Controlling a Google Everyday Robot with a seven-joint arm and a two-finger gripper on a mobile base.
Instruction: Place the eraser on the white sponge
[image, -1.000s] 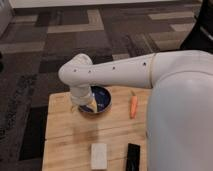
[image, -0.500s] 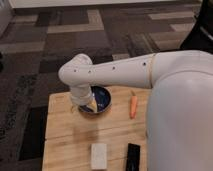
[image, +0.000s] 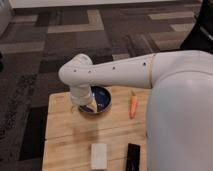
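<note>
The eraser (image: 132, 156), a slim black bar, lies on the wooden table (image: 65, 130) near its front edge. The white sponge (image: 98, 156), a cream block, lies just left of the eraser with a small gap between them. My gripper (image: 84, 104) hangs at the end of the white arm, high above the left rim of a dark blue bowl (image: 101, 98) at the back of the table. It is well behind the eraser and the sponge. The arm covers most of the gripper.
An orange carrot (image: 133, 105) lies right of the bowl. Something yellow (image: 93, 106) shows at the bowl's near rim. My white body (image: 180, 115) covers the table's right side. Patterned carpet (image: 60, 40) lies beyond the table.
</note>
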